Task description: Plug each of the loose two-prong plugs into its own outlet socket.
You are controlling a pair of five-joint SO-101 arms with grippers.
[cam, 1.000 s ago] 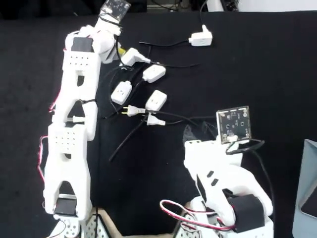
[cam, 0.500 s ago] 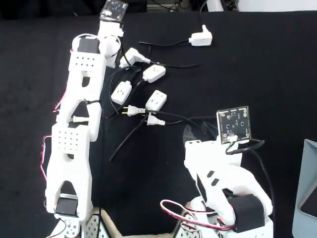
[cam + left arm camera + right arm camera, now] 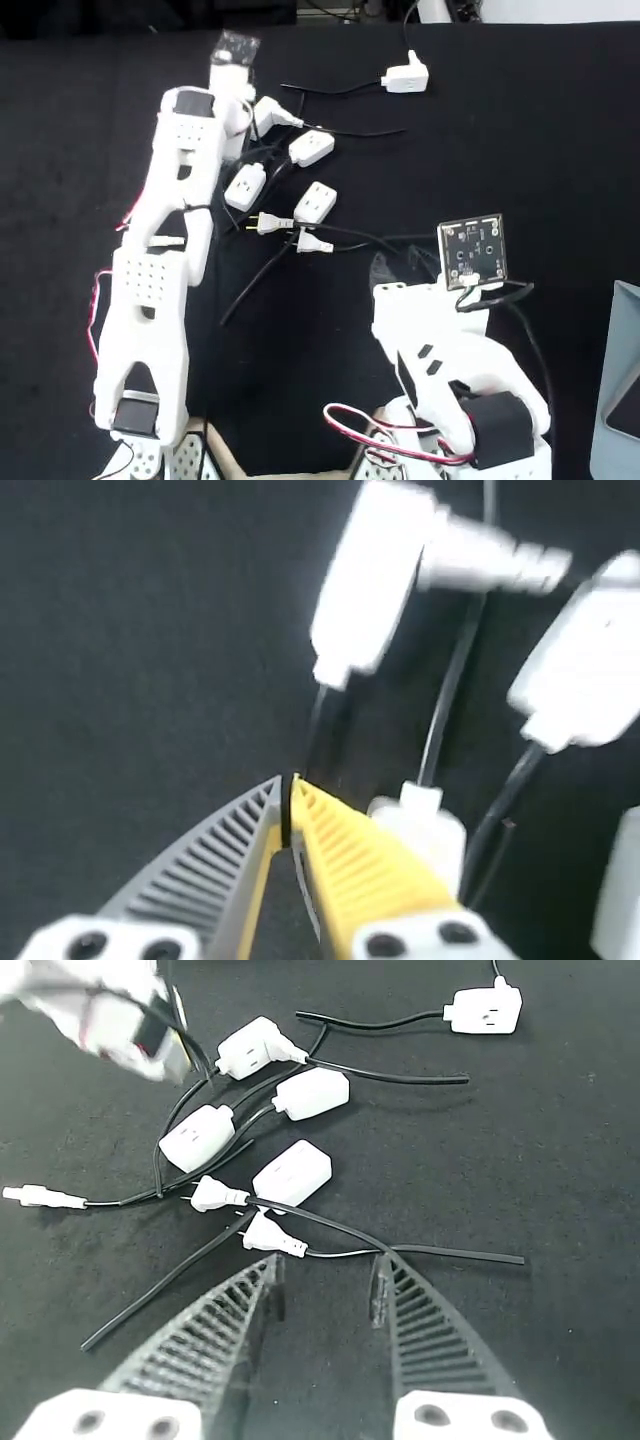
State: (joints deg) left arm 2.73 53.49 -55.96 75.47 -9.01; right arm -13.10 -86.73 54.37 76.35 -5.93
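Note:
Several white outlet sockets lie on the black cloth: one far off (image 3: 405, 77), one by the left wrist (image 3: 270, 112), and three in a cluster (image 3: 310, 148) (image 3: 245, 185) (image 3: 315, 202). Two loose two-prong plugs (image 3: 268, 222) (image 3: 312, 242) lie just near of the cluster. A third plug (image 3: 30, 1196) lies off to the side. My left gripper (image 3: 288, 805) is pinched shut on a thin black cable that runs from the nearest socket (image 3: 370, 575). My right gripper (image 3: 325, 1290) stands open above the cloth, just short of the nearer plug (image 3: 270, 1237), with nothing between its fingers.
Black cables (image 3: 255, 275) trail from the sockets and plugs across the middle of the cloth. The left arm (image 3: 175, 200) stretches along the left side. A grey bin edge (image 3: 620, 380) stands at the right border.
The left arm has swung to the right and drawn back a little, and the socket by its wrist has shifted slightly with it. The right arm has not moved.

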